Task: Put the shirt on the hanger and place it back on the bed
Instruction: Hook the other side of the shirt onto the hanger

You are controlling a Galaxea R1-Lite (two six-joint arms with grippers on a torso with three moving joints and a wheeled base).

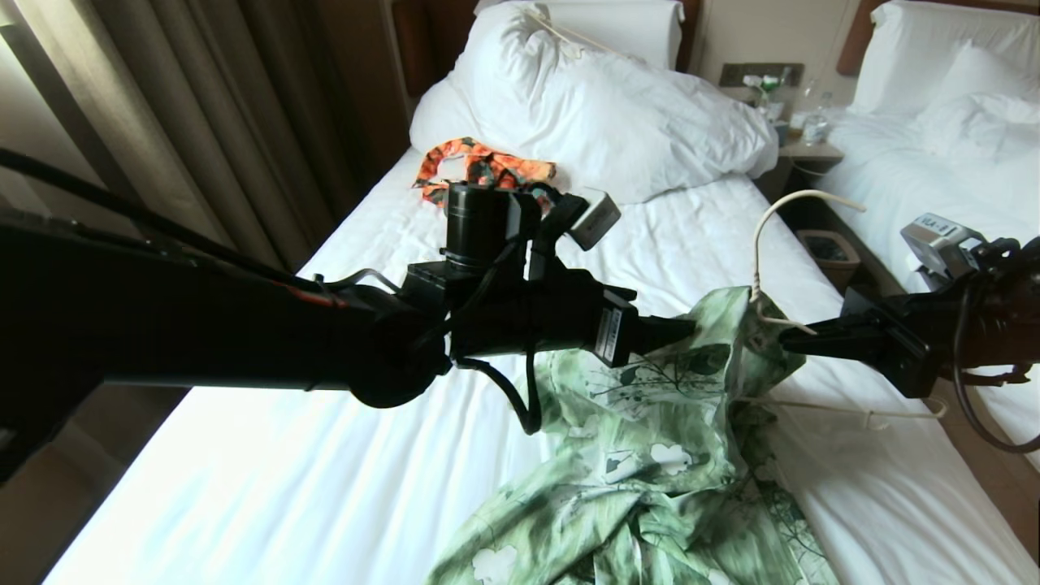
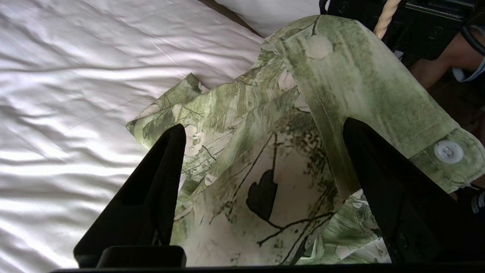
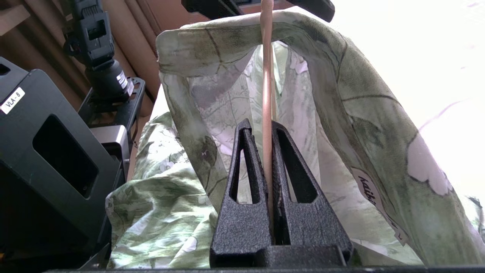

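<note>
Shirt draped over the hanger above the bed, left tool spread beside it, right tool clamped on the hanger

From the left, the left tool (image 1: 686, 329) reaches across the bed (image 1: 325, 455) with its fingers (image 2: 159, 178) spread wide on either side of the shirt's collar fold, gripping nothing; the shirt (image 1: 650, 455) hangs bunched between the two tools, its upper part lifted off the sheet and its lower part trailing on the bed out of the bottom of the head view; to the right, the right tool (image 1: 792, 341) is closed on the thin neck of the hanger (image 1: 760, 244), whose hook curves up above the collar; most of the hanger's frame is hidden under the cloth, only one thin bar showing at the shirt's right; the left arm blocks part of the shirt and an orange patterned garment (image 1: 479, 166) near the pillows (image 1: 617, 114)
</note>
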